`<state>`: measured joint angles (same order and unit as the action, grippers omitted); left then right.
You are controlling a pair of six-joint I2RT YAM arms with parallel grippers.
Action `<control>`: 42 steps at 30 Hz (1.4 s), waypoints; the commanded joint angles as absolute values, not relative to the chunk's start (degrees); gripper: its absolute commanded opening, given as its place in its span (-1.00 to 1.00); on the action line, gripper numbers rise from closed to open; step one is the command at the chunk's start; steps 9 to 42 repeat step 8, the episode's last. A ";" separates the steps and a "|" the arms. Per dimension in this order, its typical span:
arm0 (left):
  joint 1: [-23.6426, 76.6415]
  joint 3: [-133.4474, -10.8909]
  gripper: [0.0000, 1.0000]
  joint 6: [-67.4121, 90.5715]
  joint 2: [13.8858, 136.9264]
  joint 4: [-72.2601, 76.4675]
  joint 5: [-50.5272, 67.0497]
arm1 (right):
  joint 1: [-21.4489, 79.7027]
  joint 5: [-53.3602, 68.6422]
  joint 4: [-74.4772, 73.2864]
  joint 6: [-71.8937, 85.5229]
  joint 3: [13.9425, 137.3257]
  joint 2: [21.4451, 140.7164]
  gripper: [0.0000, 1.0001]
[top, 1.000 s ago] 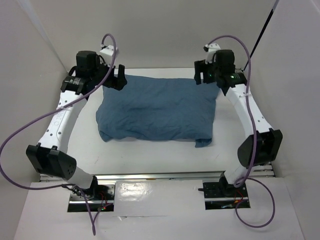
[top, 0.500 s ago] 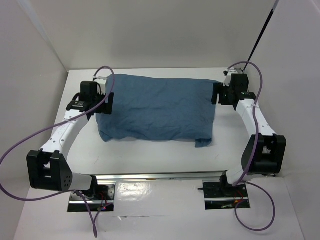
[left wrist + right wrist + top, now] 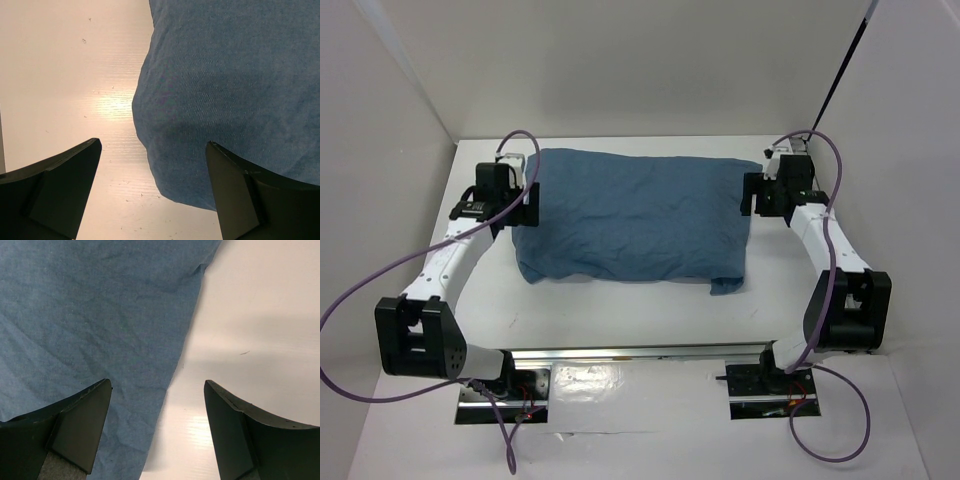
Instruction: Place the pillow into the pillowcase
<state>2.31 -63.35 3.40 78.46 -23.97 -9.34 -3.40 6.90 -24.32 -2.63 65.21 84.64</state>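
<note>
Pillowcase [image 3: 635, 215] (plump, so the pillow seems inside) lies lengthwise between the spread left gripper [image 3: 152, 145] and spread right gripper [image 3: 157, 382], a short end just inward of each; neither holds cloth.

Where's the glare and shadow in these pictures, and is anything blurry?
Left wrist: glare patch on the table beside the pillowcase. Right wrist: soft shadow band across the table. Top view: even light, reflections on the metal rail, nothing blurry.

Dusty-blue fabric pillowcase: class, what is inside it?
The dusty-blue wrinkled fabric pillowcase bulges as if stuffed, yet only blue cloth shows; its filling is covered.
</note>
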 commanded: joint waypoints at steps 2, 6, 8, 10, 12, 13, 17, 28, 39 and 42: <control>1.93 -63.11 1.00 4.66 78.49 -22.76 -8.79 | -3.69 7.12 -21.18 -2.90 65.04 81.83 0.65; 1.93 -63.72 1.00 5.19 79.72 -23.29 -8.79 | -3.69 7.64 -21.70 -2.90 65.04 81.30 0.65; 1.32 -64.25 1.00 5.19 80.33 -23.91 -7.30 | -3.69 7.65 -21.71 -2.90 65.04 81.30 0.65; 1.32 -64.25 1.00 5.19 80.33 -23.91 -7.30 | -3.69 7.65 -21.71 -2.90 65.04 81.30 0.65; 1.32 -64.25 1.00 5.19 80.33 -23.91 -7.30 | -3.69 7.65 -21.71 -2.90 65.04 81.30 0.65; 1.32 -64.25 1.00 5.19 80.33 -23.91 -7.30 | -3.69 7.65 -21.71 -2.90 65.04 81.30 0.65; 1.32 -64.25 1.00 5.19 80.33 -23.91 -7.30 | -3.69 7.65 -21.71 -2.90 65.04 81.30 0.65; 1.32 -64.25 1.00 5.19 80.33 -23.91 -7.30 | -3.69 7.65 -21.71 -2.90 65.04 81.30 0.65; 1.32 -64.25 1.00 5.19 80.33 -23.91 -7.30 | -3.69 7.65 -21.71 -2.90 65.04 81.30 0.65; 1.32 -64.25 1.00 5.19 80.33 -23.91 -7.30 | -3.69 7.65 -21.71 -2.90 65.04 81.30 0.65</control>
